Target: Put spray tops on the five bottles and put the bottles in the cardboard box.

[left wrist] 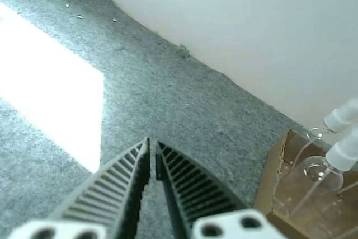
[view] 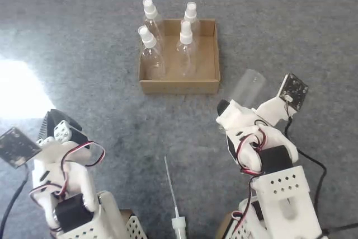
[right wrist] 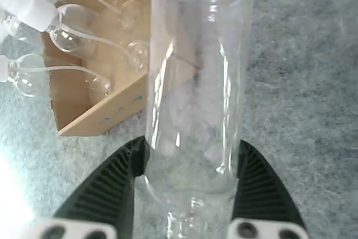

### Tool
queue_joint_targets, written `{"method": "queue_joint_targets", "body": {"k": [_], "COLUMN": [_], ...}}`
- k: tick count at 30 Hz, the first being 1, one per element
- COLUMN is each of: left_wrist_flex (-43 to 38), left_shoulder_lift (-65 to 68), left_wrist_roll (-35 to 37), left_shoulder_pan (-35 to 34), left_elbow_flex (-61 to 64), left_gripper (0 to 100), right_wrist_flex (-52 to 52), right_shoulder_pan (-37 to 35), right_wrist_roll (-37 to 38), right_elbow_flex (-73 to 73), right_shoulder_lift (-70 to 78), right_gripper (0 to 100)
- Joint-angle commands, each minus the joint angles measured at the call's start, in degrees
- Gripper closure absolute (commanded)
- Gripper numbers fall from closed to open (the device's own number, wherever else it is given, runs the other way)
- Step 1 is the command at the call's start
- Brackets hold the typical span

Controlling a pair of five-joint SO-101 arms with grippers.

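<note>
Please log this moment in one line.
brown cardboard box: four topped bottles; right gripper: shut on untopped clear plastic bottle; left gripper: shut, empty; white spray top: on mat

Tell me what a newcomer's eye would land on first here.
First, the uncapped clear bottle clamped in the right gripper, beside the cardboard box's near right corner. Next, the four capped bottles standing in that box. Last, a lone spray top lying on the grey mat at the table's near edge.
</note>
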Motion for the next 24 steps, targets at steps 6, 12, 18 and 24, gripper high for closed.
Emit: {"method": "queue_joint_targets", "body": {"k": [6, 12, 18, 24], "left_wrist_flex": [-1.49, -1.49, -1.49, -1.49], "left_shoulder_lift": [-1.05, -1.05, -1.05, -1.05], "left_wrist_roll": [-0.26, -0.26, -0.26, -0.26], "left_shoulder_pan": [0.18, 0.18, 0.18, 0.18], "left_elbow_flex": [-0.4, -0.4, -0.4, -0.4], "left_gripper": [99, 99, 99, 99], "right_wrist_flex": [-1.27, -1.27, -1.27, -1.19], "right_shoulder_pan": [0.31, -4.0, -7.34, -6.99], "right_wrist_roll": [-0.62, -0.44, -0.44, -0.44], "right_elbow_flex": [-0.7, -0.62, -0.62, -0.62], "right_shoulder_lift": [-1.45, -0.92, -0.92, -1.45], "right_gripper": [88.1, 77.2, 69.1, 69.1]}}
